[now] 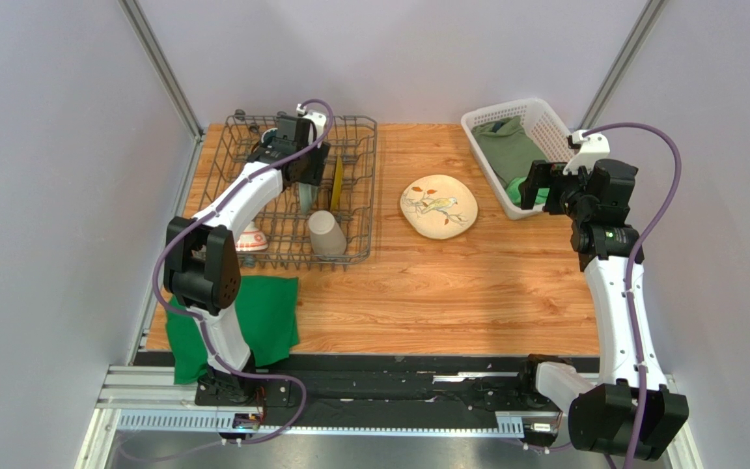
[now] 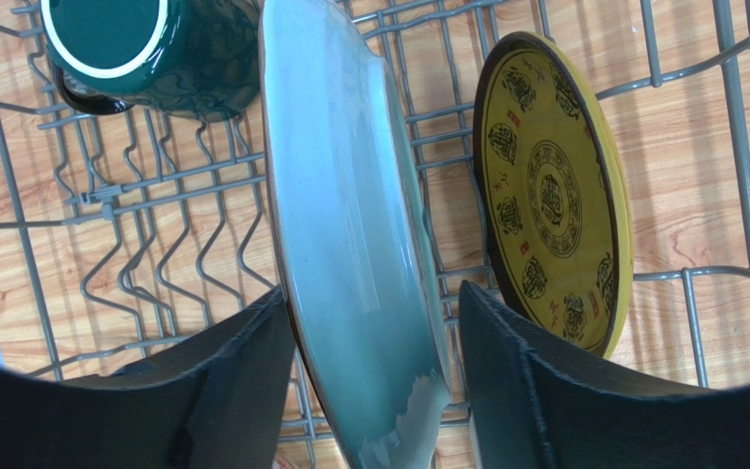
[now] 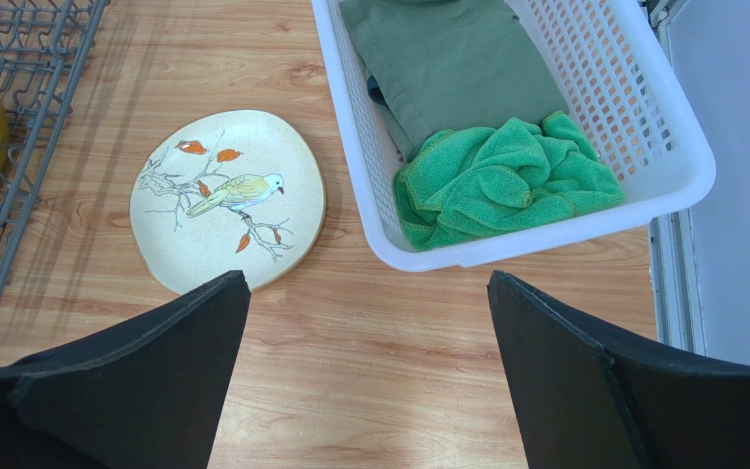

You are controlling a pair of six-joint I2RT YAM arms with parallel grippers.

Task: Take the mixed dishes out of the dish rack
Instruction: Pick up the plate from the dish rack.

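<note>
I see the teal plate and yellow patterned plate on edge in the wire rack, beside a green mug; the cream bird-painted dish lies flat outside it.

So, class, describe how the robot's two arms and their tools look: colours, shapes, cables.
Both the left arm and right arm have white links, black joints and a purple cable looping alongside. The left tool and right tool have broad, matte black, wedge-shaped fingers.

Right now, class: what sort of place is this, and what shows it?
Likely a robot test cell, not a kitchen: bare grey walls, arms bolted to a rail, a dish rack on a table.
</note>
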